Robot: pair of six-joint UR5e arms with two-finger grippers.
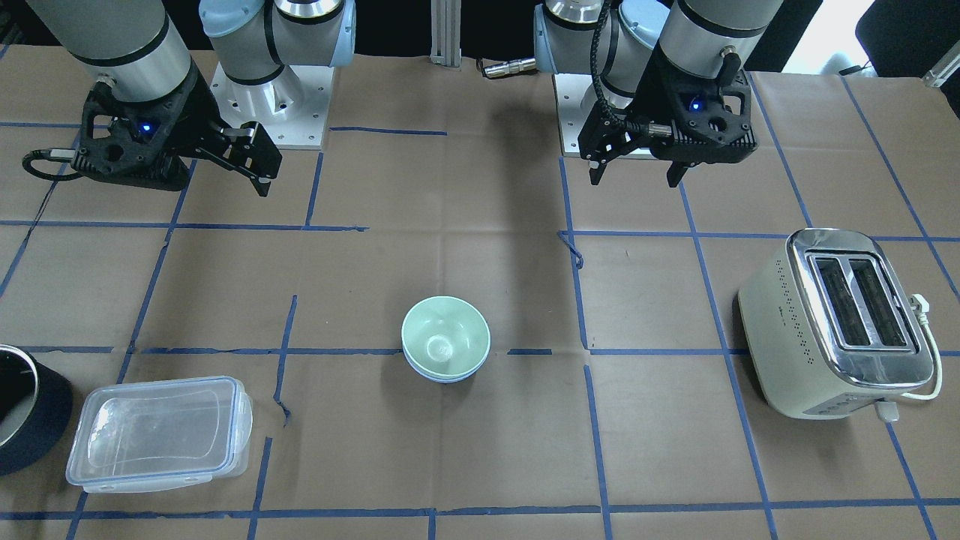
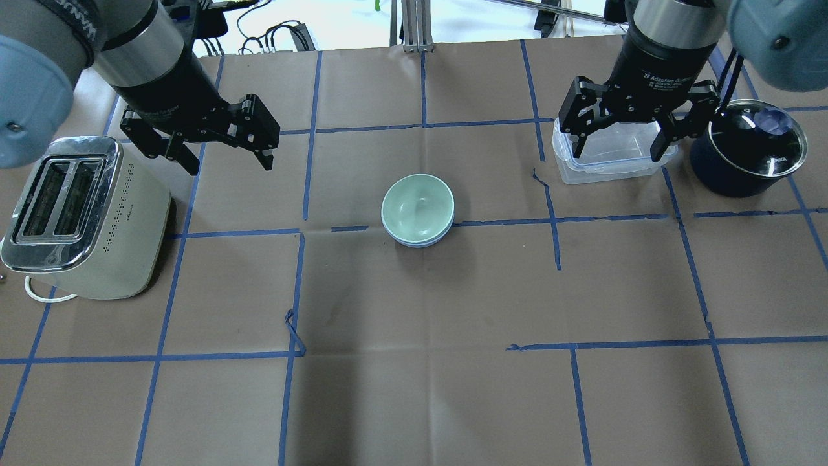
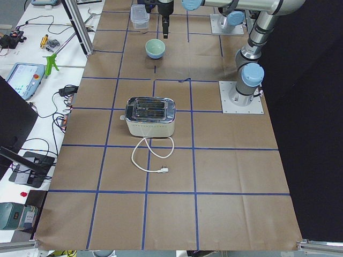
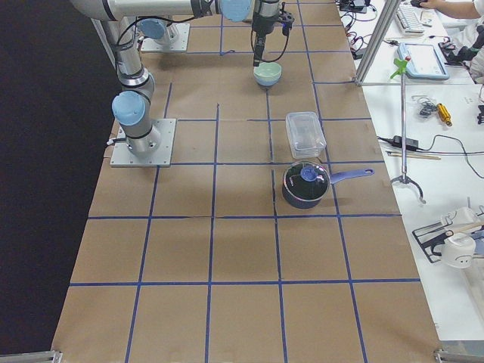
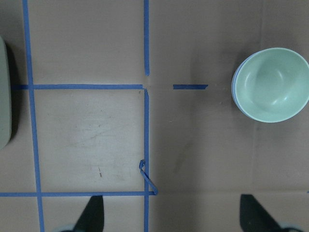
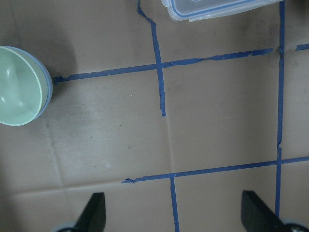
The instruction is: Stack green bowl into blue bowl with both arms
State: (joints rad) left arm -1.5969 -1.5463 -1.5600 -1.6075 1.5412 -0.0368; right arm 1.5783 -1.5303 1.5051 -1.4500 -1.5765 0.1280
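One toaster (image 2: 97, 220): 9 o'clock of the bowls, not involved
Left gripper (image 2: 230, 168): 10 o'clock of the bowls, fingers spread wide, holding nothing
Green bowl (image 2: 417, 206): table centre, nested inside the blue bowl (image 6: 47, 94), only a blue sliver peeking out
Right gripper (image 2: 618, 155): 2 o'clock, jaws apart, empty, hovering over bare table
Progress: looks basically done to me, stack made, both arms well clear

Stack done: green bowl (image 2: 417, 206) sat nested upright in blue bowl (image 6: 48, 87), at middle of bench (image 2: 414, 388). Mint, smooth, plain. Of blue bowl, only thin periwinkle sliver showed under green rim. Well apart from stack hung left end effector (image 2: 231, 167) and right end effector (image 2: 616, 156), both spread wide.
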